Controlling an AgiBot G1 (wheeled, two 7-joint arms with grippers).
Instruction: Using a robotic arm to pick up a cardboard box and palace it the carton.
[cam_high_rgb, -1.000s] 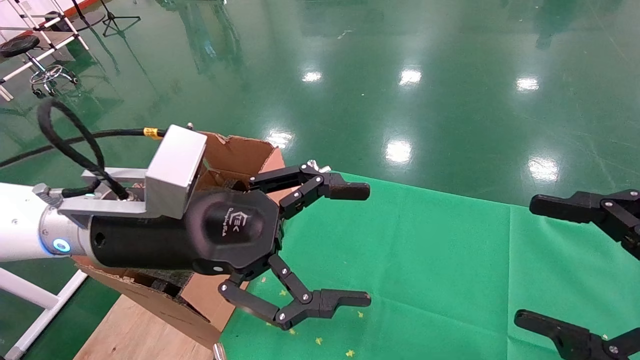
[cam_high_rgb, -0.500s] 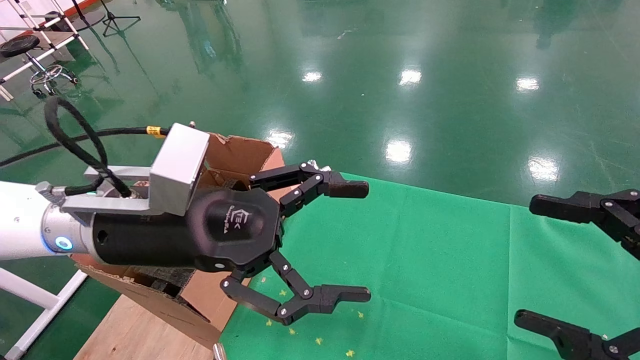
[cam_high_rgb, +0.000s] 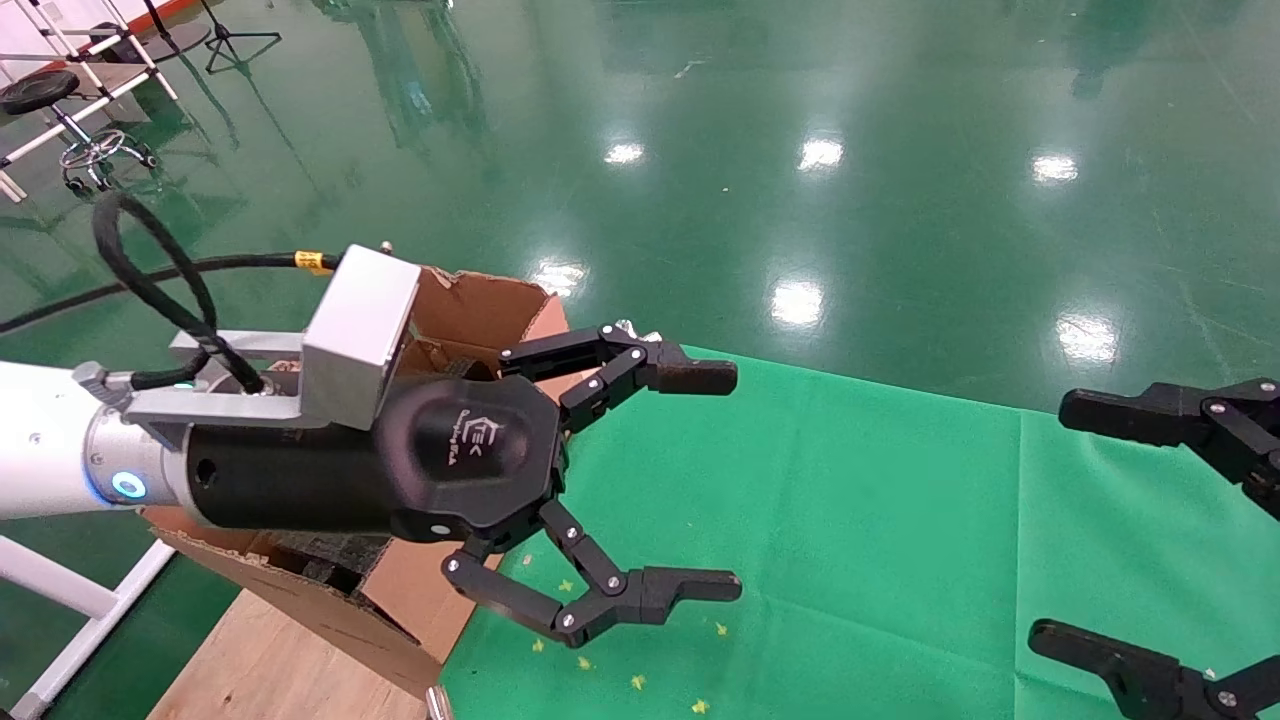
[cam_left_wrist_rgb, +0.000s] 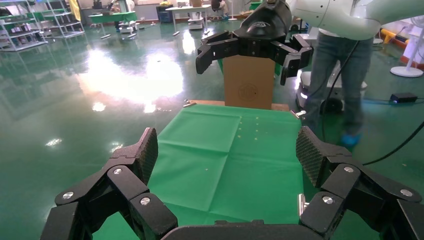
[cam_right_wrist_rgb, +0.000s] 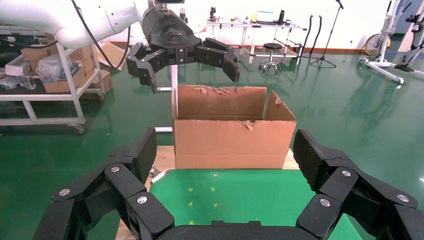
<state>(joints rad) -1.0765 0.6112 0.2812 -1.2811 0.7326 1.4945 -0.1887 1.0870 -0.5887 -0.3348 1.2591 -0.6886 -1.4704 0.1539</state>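
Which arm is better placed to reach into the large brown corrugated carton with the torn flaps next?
Left, probably. The left arm's open black gripper hangs over the large brown carton. The right gripper, also open, sits at the far end of the green cloth.

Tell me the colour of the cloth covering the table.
Green cloth, clearest in the head view.

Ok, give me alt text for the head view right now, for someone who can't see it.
The left gripper hangs open and empty above the green cloth, beside the torn-flapped carton at the table's left end. The right gripper, also open and empty, shows at the right edge. No small cardboard box is visible.
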